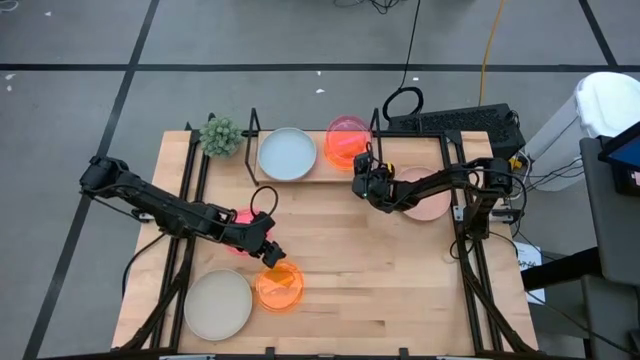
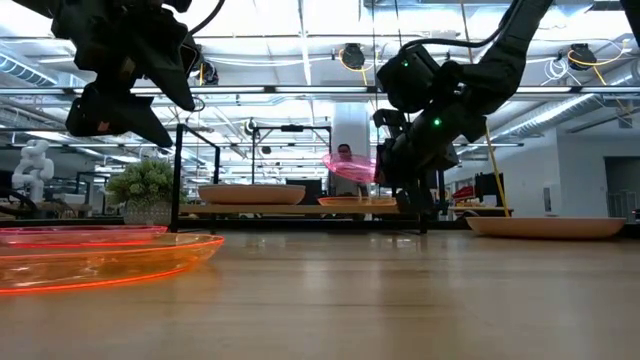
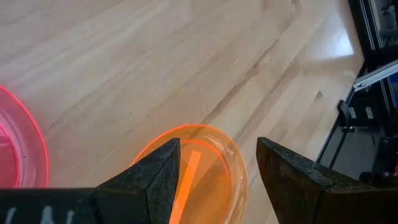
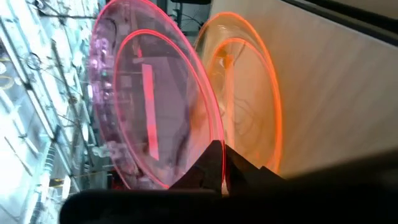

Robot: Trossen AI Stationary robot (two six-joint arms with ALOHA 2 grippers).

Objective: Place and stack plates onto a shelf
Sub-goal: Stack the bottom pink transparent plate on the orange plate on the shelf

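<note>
Round translucent neon pink plate clenched by its rim in the right gripper, held above an orange translucent plate on the low light-wood shelf with black wire end frames, at the table's far edge. On the same shelf, a larger matte light blue plate to the left. Near the front of the light wooden butcher-block table, another translucent orange plate directly beneath the left gripper, fingers spread apart and grasping nothing, hovering over it. Just beside, partly under the left arm, a second neon pink plate flat on the wood. At the front left corner, a large matte cream plate. Under the right arm, near the table's right edge, a pale pink matte plate, half hidden. Small green potted plant left of the shelf. Beyond the table, grey floor with dark lines, a black keyboard and cables; across the room in the low view, ceiling lights, pipes, and a person far behind the shelf.
</note>
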